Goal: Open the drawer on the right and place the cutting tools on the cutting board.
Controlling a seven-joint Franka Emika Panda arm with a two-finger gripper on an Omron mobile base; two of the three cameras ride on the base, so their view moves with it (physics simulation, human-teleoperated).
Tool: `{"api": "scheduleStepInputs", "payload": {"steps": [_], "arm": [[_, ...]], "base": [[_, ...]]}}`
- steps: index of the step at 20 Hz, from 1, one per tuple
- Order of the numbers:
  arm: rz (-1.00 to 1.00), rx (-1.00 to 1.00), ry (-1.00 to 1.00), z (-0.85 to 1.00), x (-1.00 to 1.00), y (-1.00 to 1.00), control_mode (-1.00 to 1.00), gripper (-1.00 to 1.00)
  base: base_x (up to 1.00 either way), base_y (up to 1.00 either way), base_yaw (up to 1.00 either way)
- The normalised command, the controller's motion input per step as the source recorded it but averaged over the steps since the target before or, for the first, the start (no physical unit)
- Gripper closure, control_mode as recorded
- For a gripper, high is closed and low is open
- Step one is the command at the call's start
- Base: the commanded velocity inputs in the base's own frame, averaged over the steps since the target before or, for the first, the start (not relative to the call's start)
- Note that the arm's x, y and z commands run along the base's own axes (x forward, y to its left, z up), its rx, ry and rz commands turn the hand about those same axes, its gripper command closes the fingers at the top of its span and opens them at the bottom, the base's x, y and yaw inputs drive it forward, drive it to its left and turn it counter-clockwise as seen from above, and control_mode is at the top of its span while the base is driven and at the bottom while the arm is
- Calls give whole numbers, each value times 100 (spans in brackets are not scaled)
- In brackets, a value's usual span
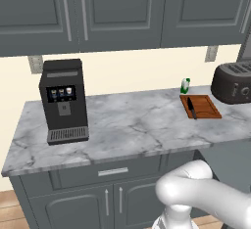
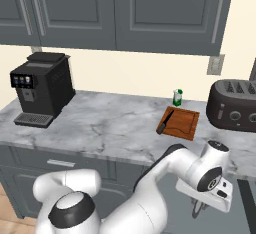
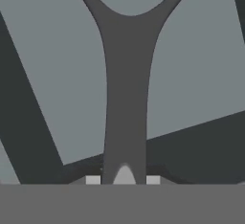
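The jaws pinch the handle of the forked peeler (image 3: 125, 98) low over the open drawer (image 3: 62, 84), beside the counter (image 1: 127, 120). On it, the cutting board (image 1: 203, 106) lies near the toaster (image 1: 234, 83), the black knife (image 1: 191, 108) upon it.
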Motion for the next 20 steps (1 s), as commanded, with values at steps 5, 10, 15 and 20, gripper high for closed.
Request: {"api": "scheduleStepInputs", "payload": {"steps": [5, 10, 15, 20], "arm": [[-2, 0, 0, 37, 0, 22, -100, 100], [-2, 0, 0, 33, 0, 15, -100, 100], [-1, 0, 0, 23, 22, 16, -100, 100], [-2, 0, 0, 23, 50, 25, -100, 100]], "base": [[0, 0, 0], [0, 0, 0], [0, 0, 0], [0, 0, 0]]}}
